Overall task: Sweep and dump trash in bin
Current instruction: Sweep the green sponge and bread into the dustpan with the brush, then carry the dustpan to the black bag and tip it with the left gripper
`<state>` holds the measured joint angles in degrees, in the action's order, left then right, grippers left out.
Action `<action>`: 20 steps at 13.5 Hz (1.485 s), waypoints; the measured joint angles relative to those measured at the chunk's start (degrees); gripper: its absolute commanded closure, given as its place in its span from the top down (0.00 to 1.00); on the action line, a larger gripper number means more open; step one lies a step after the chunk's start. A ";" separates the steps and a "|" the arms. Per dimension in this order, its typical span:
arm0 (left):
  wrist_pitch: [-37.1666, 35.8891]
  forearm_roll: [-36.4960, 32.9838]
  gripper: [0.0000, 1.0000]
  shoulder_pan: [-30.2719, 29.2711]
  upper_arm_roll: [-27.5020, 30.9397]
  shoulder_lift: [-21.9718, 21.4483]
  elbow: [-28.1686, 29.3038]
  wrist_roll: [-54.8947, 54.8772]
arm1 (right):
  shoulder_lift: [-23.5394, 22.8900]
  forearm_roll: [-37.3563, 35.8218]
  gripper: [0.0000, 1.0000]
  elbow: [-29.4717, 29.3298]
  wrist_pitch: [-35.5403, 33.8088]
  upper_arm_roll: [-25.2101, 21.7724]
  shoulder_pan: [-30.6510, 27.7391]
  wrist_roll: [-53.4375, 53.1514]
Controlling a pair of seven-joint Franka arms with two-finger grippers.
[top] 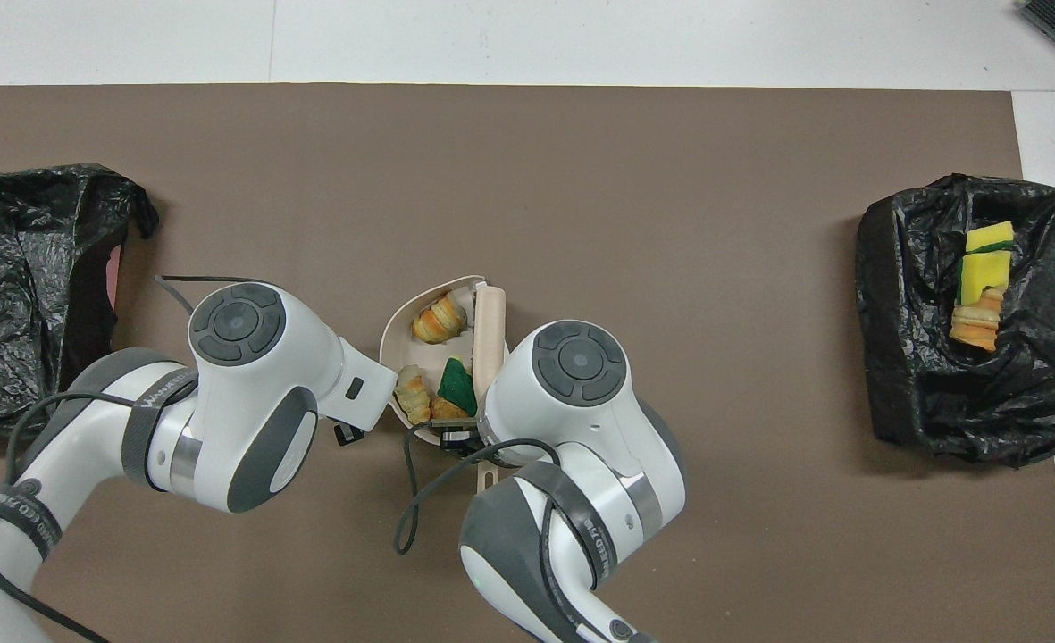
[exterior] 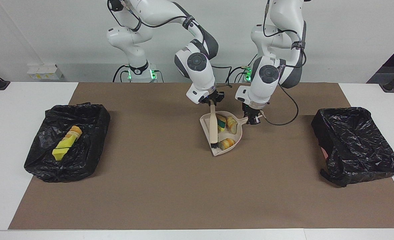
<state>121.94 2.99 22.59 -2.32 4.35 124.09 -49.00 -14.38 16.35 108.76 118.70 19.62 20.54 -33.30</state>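
**A:** Starting with the facing view: getting how far along?

**B:** Nearing the dump, judging by the layout. Lying inside the beige plastic dustpan [exterior: 238, 135]: the yellow-and-green sponge wedge [exterior: 221, 123] and the orange-brown bread-like chunks [exterior: 227, 143]. Seeing no scrap lying loose on the brown paper mat [exterior: 170, 186] covering the surface. Already sitting in the black-bag-lined bin [exterior: 43, 156] toward the right arm's end: the yellow sponge pieces [exterior: 60, 150] and a crusty chunk.

**A:** And the claws?

**B:** Left claw [exterior: 253, 118] clamping the dustpan's handle. Right claw [exterior: 211, 101] closing tight on the beige brush with black bristles [exterior: 213, 128], bristles resting at the pan's open mouth.

**A:** Leaving what?

**B:** Probably lifting the brush clear, carrying the pan to a bin, tipping it out.

**A:** Switching to the overhead view: anything crowding or blocking?

**B:** Showing the same load: sponge wedge [top: 457, 386] and bread-like chunks [top: 438, 321] inside the dustpan [top: 391, 335], brush [top: 489, 330] lying along its open edge. Both claws hiding beneath their wrists, the two wrists crowding close together. Sitting well apart toward the left arm's end: a second black-lined bin [top: 18, 295], showing no trash.
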 measured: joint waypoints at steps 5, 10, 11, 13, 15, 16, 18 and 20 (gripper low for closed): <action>-0.79 3.78 0.00 -4.50 0.27 -0.37 0.03 1.40 | 0.48 -10.60 0.00 -1.74 -6.87 -0.79 -5.02 2.03; -1.08 7.17 0.00 -6.63 0.47 -1.49 0.03 1.48 | 1.23 -14.10 0.00 -2.48 -9.78 -0.62 -7.38 2.08; -1.14 7.41 0.00 -6.94 0.53 -2.35 0.03 1.51 | 1.89 -14.07 0.00 -2.34 -10.28 -0.33 -6.81 1.95; -2.99 7.47 0.00 -8.39 0.76 -4.94 -0.02 1.83 | 3.55 -13.86 0.00 -1.00 -10.57 0.08 -4.03 0.24; -6.10 7.47 0.00 -12.21 0.99 -8.28 -0.04 1.96 | 5.46 -13.19 0.00 1.79 -10.57 0.30 -0.03 -2.25; -7.61 7.48 0.00 -14.72 1.09 -10.00 -0.11 1.95 | 6.17 -13.06 0.00 3.40 -10.24 0.36 2.38 -5.04; -10.14 7.48 0.00 -19.52 1.33 -12.50 -0.88 1.82 | 6.67 -12.96 0.00 6.66 -7.22 0.48 6.95 -10.56; -13.43 7.43 0.00 -24.29 1.45 -13.41 -2.76 1.77 | 6.68 -10.94 0.00 9.67 -2.85 0.55 10.91 -15.43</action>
<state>108.51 10.43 -1.69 -0.86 -9.06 121.33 -47.23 -7.70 5.41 118.43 115.85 20.16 31.44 -48.73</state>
